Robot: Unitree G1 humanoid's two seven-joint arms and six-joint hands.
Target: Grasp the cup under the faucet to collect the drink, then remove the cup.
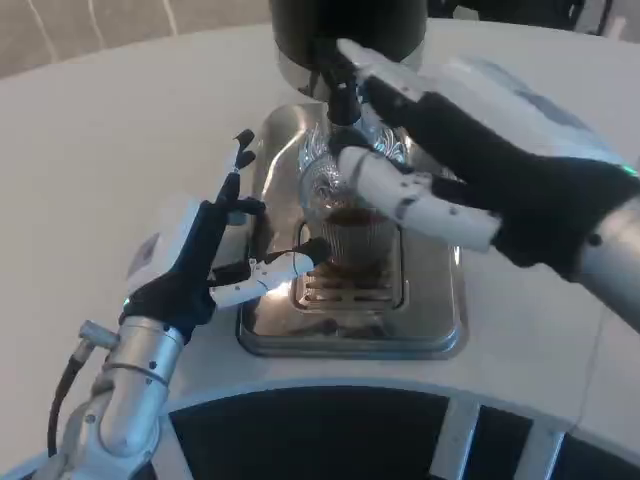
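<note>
A clear ribbed glass cup (350, 238) holding dark drink stands on the grate of a silver drip tray (345, 342), right under the black faucet (342, 98) of a dark dispenser (330, 25). My left hand (200, 255) sits left of the cup with its fingers spread upward and apart from the glass; its thumb tip reaches the cup's lower left side. My right hand (480, 160) comes in from the right. Its upper fingers lie on top of the faucet, and a lower finger crosses in front of the cup's upper part, hiding the rim.
The white table runs out to the left and back. Its curved front edge lies just below the tray, with a dark gap beneath. My right forearm covers the table right of the tray.
</note>
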